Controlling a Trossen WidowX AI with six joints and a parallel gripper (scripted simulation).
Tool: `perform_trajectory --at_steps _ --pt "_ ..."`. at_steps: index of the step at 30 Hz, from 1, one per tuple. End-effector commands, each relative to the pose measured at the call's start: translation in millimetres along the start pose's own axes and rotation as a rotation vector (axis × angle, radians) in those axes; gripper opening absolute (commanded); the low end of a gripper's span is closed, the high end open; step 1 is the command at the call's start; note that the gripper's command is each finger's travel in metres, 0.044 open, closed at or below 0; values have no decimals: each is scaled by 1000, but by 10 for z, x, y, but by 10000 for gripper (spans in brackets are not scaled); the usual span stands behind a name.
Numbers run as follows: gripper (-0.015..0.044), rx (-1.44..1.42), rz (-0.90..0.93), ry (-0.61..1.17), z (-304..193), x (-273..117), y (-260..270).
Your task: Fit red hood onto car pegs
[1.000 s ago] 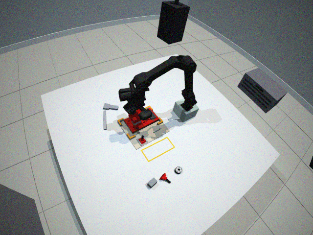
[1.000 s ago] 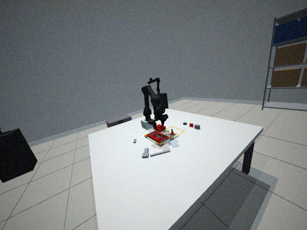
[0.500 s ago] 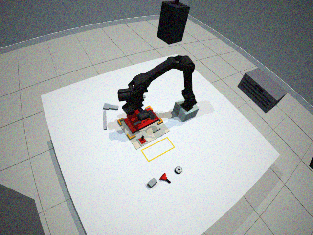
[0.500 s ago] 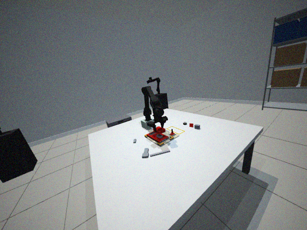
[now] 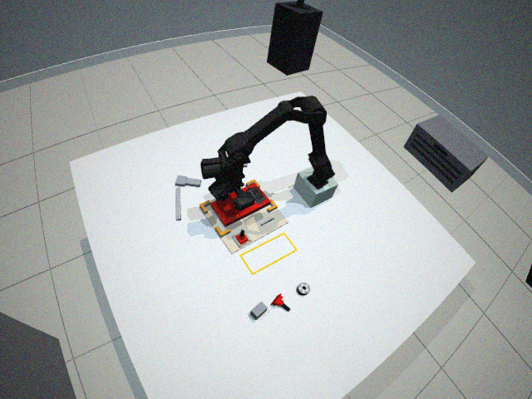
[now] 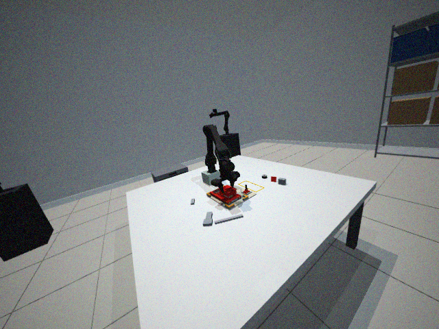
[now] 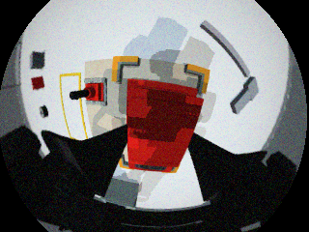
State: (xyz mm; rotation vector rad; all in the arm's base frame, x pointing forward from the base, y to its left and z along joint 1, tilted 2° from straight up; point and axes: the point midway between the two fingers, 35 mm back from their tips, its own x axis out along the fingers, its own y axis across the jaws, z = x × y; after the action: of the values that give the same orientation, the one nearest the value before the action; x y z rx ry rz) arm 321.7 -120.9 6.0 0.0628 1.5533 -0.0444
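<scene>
Well, in the middle of the wrist view, the red hood (image 6: 228, 189) (image 7: 163, 113) sits between the fingers of the end effector (image 5: 233, 198) (image 6: 226, 186) (image 7: 158, 130), clamped, over the chassis (image 5: 227, 216) (image 6: 232, 199) (flat-roofed, patched with shadow).

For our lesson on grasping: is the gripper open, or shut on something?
Shut on the hood: the red shell spans between the gripper's fingers.
</scene>
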Motion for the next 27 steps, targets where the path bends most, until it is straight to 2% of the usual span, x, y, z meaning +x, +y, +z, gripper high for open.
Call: perform_trajectory --at_steps 1,27 --pt "0 -4 -2 2 -3 14 1" --pt "0 -4 -2 2 -6 40 -11"
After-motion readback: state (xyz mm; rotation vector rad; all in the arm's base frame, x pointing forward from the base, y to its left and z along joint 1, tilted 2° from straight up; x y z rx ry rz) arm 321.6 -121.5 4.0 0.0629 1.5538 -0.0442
